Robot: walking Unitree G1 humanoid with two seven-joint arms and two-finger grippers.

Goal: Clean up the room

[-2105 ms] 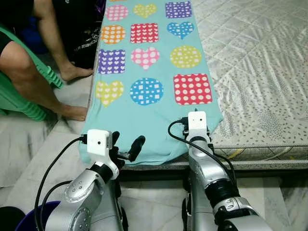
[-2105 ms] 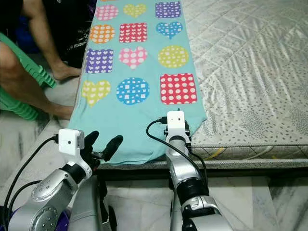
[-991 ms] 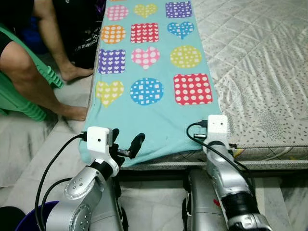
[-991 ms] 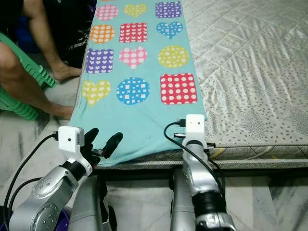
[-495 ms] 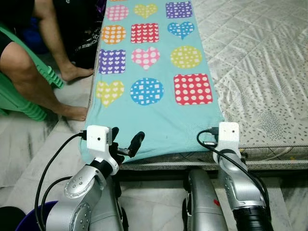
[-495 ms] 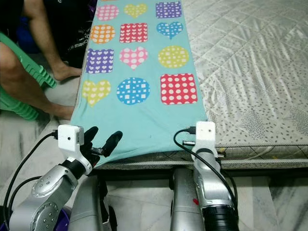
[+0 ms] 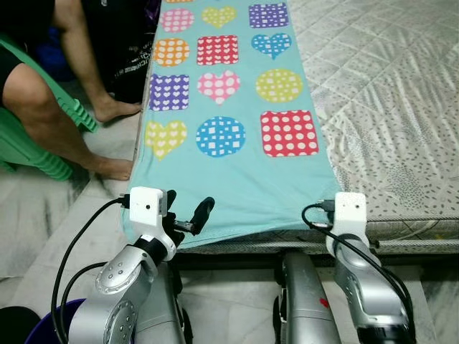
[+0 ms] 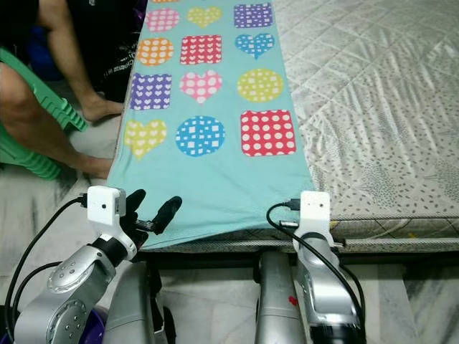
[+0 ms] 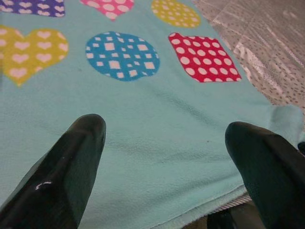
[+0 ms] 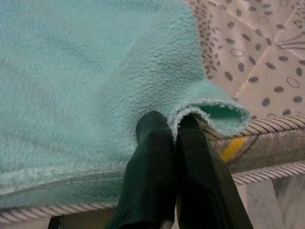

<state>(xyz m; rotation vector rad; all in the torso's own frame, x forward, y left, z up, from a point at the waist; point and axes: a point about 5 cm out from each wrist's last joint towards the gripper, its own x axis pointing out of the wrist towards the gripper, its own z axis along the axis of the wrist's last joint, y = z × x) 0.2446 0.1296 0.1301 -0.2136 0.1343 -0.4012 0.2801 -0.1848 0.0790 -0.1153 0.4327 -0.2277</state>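
Your largest thing is the bed [image 7: 401, 86], its quilted mattress running away from you. Along the bed's left edge lies the teal blanket [image 7: 229, 179], patterned with dotted hearts, circles and squares, its near hem draped over the bed's near edge. Off the bed's left side a person's legs [image 7: 50, 107] rest on the floor beside a green chair [image 7: 29, 154]. Your left hand [image 9: 167, 157] hovers released at the blanket's near left corner, its fingers [image 9: 71, 162] spread wide above the fabric and not touching it. Your right hand [image 10: 174, 126] is clenched on the blanket's near right corner at the bed's near edge, with the curled hem pinched between its two black fingers [image 10: 152, 157].
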